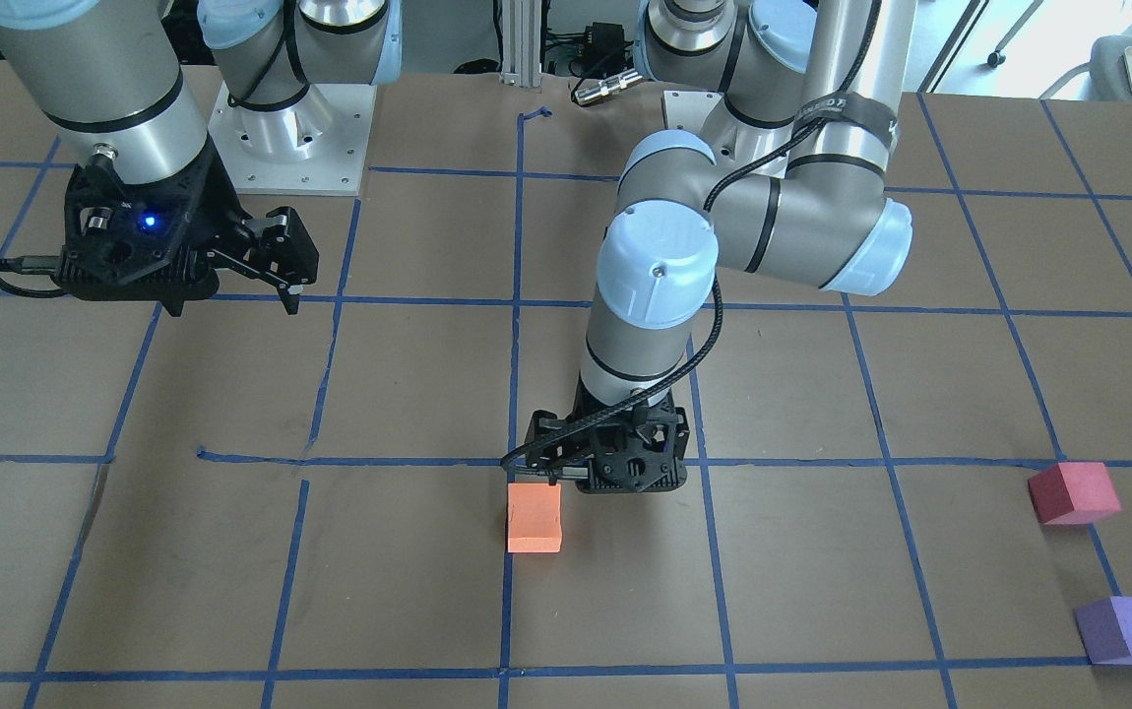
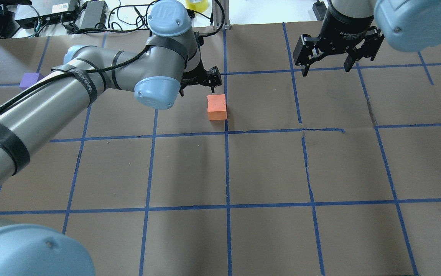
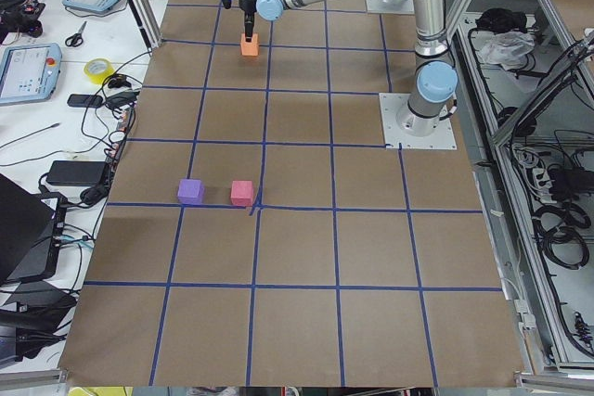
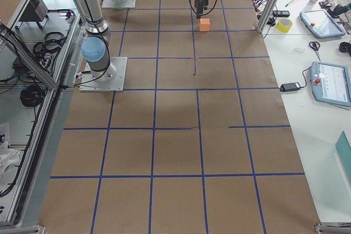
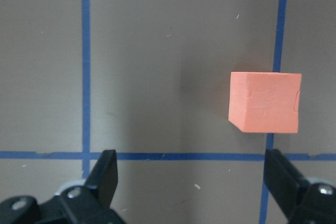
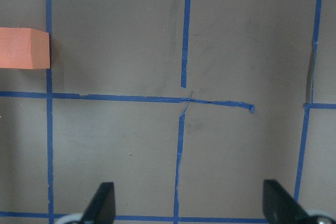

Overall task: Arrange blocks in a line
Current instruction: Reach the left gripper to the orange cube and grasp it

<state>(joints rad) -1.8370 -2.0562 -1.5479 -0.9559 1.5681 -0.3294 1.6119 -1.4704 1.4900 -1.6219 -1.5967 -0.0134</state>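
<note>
The orange block (image 1: 534,517) sits on the table at a blue tape line, also seen in the overhead view (image 2: 217,107) and the left wrist view (image 5: 265,102). My left gripper (image 1: 615,481) is open and empty, hovering close beside the orange block; in its wrist view (image 5: 190,169) the block lies ahead and to the right of the gap, not between the fingers. The red-pink block (image 1: 1073,492) and the purple block (image 1: 1127,630) sit side by side far off on my left. My right gripper (image 2: 326,68) is open and empty, high over the far right.
The brown table (image 2: 266,168) carries a grid of blue tape lines. Cables, a tape roll (image 3: 98,70) and tablets (image 4: 332,82) lie off the table's far edge. The red-pink block is hidden behind my left arm in the overhead view.
</note>
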